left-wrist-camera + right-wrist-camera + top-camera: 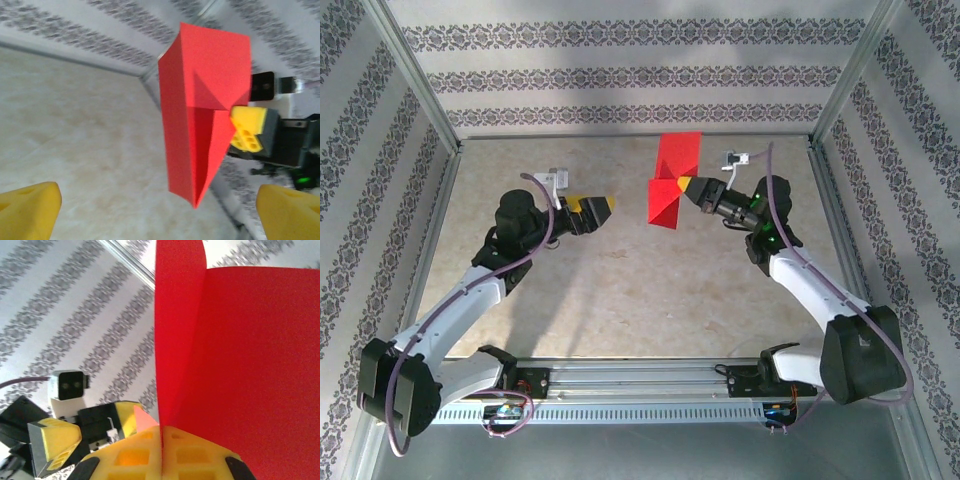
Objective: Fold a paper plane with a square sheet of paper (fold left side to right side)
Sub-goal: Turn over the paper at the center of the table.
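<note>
R hand (691, 187) clamps red paper (675, 160); L hand (599, 207) wide open

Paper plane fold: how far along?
Done: the bright red paper sheet is already folded into a narrow, creased, pointed shape. In hand: the right gripper pinches it, apparently lifted off the table. The left gripper is open, apart from it. Left: any final folds and setting it down.
</note>
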`<action>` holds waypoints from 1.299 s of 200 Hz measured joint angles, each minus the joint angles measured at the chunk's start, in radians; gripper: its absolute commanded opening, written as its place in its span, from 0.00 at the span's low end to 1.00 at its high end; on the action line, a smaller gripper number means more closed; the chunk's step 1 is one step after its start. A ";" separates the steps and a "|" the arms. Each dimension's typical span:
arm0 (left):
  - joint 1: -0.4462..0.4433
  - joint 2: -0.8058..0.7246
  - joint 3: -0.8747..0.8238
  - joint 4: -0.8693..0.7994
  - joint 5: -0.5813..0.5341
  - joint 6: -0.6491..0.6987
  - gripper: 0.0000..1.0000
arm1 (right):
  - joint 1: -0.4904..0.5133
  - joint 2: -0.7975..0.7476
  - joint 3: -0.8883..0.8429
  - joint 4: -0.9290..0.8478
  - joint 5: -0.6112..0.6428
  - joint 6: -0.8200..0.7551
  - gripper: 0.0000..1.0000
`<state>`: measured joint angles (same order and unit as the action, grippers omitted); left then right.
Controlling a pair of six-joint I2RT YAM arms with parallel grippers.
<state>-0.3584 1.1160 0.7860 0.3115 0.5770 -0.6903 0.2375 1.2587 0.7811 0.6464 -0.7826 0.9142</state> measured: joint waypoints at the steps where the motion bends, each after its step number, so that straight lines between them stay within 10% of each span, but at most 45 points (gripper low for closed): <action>1: 0.000 0.001 0.000 0.005 0.003 -0.003 1.00 | 0.000 0.000 0.000 0.003 -0.001 0.002 0.00; 132: -0.087 0.207 0.079 0.459 0.239 -0.315 0.98 | 0.108 0.057 0.044 0.353 -0.011 0.240 0.00; 260: -0.094 0.222 0.116 0.483 0.257 -0.317 0.17 | 0.126 0.088 0.053 0.362 -0.011 0.262 0.18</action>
<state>-0.4526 1.3384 0.9020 0.7948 0.8341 -1.0069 0.3630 1.3468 0.8345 1.0080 -0.7940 1.1767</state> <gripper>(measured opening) 0.197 0.133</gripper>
